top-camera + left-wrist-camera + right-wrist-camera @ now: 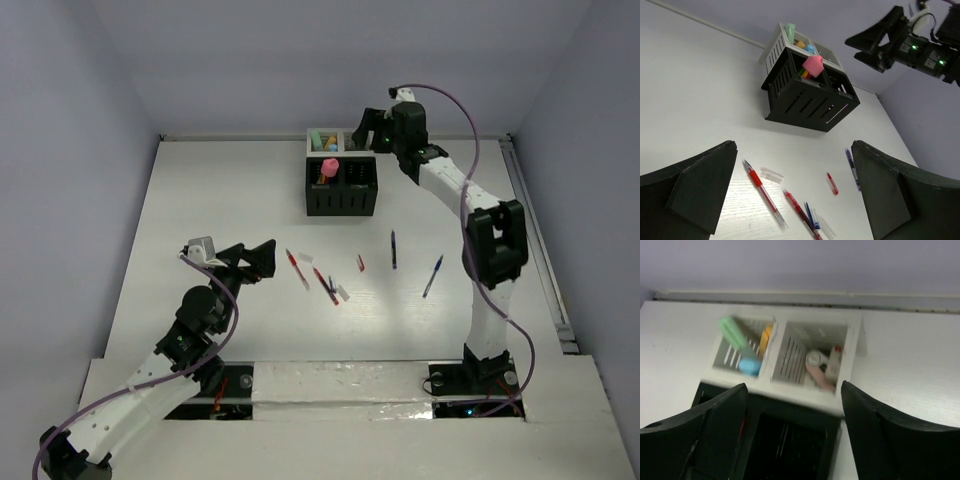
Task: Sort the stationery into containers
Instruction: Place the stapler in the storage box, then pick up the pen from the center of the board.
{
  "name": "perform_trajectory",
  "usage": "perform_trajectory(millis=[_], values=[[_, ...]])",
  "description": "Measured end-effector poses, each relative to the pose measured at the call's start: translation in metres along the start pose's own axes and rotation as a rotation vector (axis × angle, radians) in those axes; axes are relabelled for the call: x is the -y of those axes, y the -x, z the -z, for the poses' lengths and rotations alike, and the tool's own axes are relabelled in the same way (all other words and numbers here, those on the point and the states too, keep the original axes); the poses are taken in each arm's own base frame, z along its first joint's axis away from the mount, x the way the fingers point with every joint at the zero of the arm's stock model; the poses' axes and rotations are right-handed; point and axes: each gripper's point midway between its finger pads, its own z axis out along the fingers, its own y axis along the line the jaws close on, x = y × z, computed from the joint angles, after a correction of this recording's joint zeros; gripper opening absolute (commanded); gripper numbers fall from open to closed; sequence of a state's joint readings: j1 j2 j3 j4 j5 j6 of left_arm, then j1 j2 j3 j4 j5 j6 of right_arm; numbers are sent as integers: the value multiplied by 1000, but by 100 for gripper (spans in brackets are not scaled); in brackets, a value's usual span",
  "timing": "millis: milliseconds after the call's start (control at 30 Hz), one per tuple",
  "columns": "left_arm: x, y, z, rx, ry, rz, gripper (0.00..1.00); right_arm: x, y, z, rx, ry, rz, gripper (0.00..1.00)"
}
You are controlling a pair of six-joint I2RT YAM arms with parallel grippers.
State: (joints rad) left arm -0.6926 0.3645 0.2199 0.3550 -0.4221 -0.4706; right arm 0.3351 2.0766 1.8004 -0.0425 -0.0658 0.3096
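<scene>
1. Mostly, the thin pens lie loose across the middle of the top view: a red pen (297, 268), a second red pen (325, 285), a dark blue pen (394, 250) and a blue pen (432, 277), with white bits (306, 257) among them, so they look unsorted
2. A pink marker (329, 167) stands in the black box (341, 200) at upper centre; a green marker (732, 332) leans in the white box (790, 392) joined behind it, so the chunky ones seem grouped there
3. The right arm (440, 175) hangs its jaws open and empty over the white box
4. The left arm (190, 320) holds its jaws spread wide and empty, high over the counter (200, 190), facing the red pens, probably lined up for a pick
</scene>
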Motion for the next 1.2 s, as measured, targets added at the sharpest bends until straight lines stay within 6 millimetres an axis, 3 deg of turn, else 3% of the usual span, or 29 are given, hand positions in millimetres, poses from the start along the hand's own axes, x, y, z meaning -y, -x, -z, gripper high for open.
perform_trajectory(millis=[67, 100, 267, 400, 533, 600, 633, 733, 833, 967, 1100, 1200], values=[[0, 0, 0, 0, 0, 0, 99, 1, -3, 22, 3, -5, 1, 70], [0, 0, 0, 0, 0, 0, 99, 2, -6, 37, 9, -10, 1, 60], [1, 0, 0, -3, -7, 1, 99, 3, -16, 122, 73, -17, -31, 31], [4, -2, 0, -13, -23, 2, 99, 7, -59, 167, 44, -3, -69, 20], [9, -6, -1, -30, -46, 5, 99, 9, -132, 190, -114, -13, -72, 22], [11, -10, -1, -44, -55, 4, 99, 13, -166, 202, -203, -36, -70, 34], [11, -12, -2, -52, -59, 2, 99, 16, -177, 207, -237, -59, -69, 46], [13, -20, -4, -82, -69, -6, 99, 34, -192, 214, -287, -151, -56, 54], [12, -34, -7, -131, -67, -24, 99, 48, -201, 207, -336, -231, -37, 56], [12, -51, -9, -194, -72, -44, 99, 59, -209, 185, -398, -295, -6, 56], [15, -60, -11, -234, -92, -51, 99, 63, -204, 160, -407, -333, 17, 53], [20, -65, -12, -261, -109, -55, 99, 75, -215, 143, -441, -390, 40, 47]])
